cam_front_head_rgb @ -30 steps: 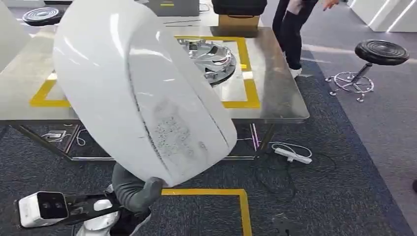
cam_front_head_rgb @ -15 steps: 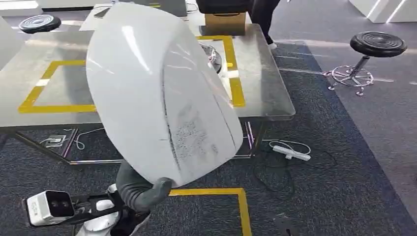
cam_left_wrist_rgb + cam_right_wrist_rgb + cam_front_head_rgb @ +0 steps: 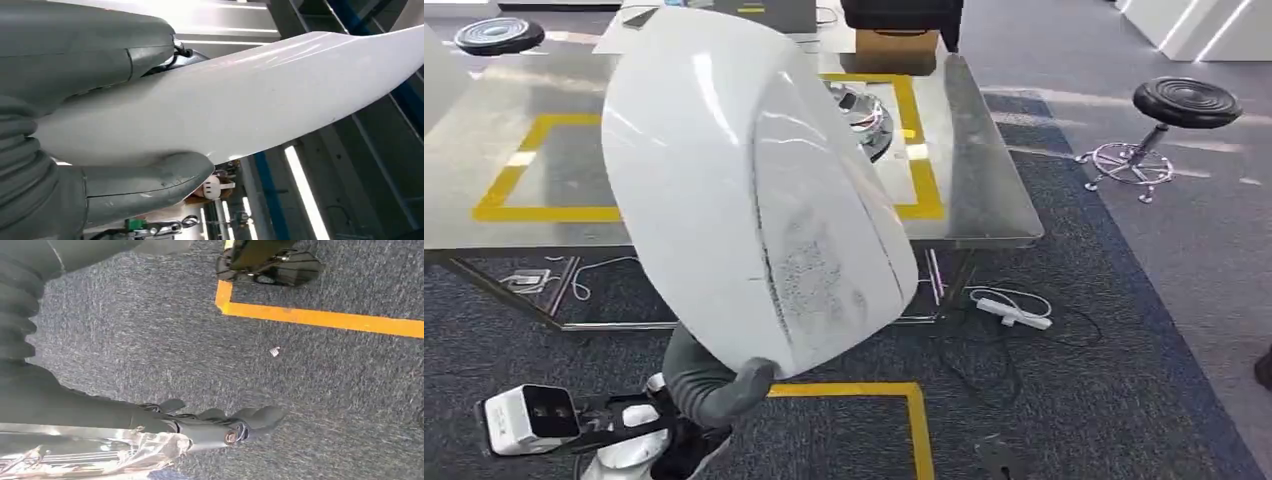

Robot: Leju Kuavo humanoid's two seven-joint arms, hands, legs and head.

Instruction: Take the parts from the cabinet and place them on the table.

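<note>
While the left hand [image 3: 714, 385] grips the white shell part [image 3: 744, 190] by its lower edge, long axis tilted up over the table [image 3: 984, 190] ahead, the right hand [image 3: 220, 427] is empty.

Grey ribbed left hand [image 3: 85, 150], grey fingers [image 3: 250, 421]

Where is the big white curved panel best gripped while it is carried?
At its lower edge, from underneath, as the left robot hand does now: the white panel is broad, smooth and domed, so only its thin rim fits between thumb and fingers.
</note>
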